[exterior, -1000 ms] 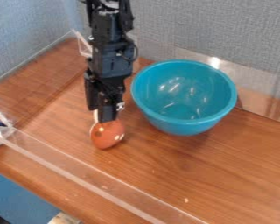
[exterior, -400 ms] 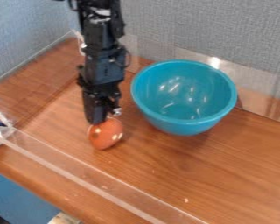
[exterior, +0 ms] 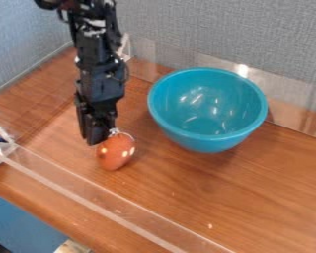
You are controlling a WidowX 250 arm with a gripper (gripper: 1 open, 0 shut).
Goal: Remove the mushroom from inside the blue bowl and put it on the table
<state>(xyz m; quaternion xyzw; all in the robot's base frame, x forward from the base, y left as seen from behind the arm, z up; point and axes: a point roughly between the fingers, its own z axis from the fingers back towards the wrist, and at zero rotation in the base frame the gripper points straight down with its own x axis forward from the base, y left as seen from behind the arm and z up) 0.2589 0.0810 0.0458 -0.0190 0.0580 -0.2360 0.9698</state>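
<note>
black gripper beside a toy mushroom on the table

the black robot gripper points straight down, its dark fingers drawn nearly together and holding nothing. the small orange-brown toy mushroom lies on the reddish-brown wood-grain table, just right of the fingertips — contact is hard to judge. the round glossy turquoise-blue plastic bowl stands apart, to the right. the arm's top is cut off.
</note>
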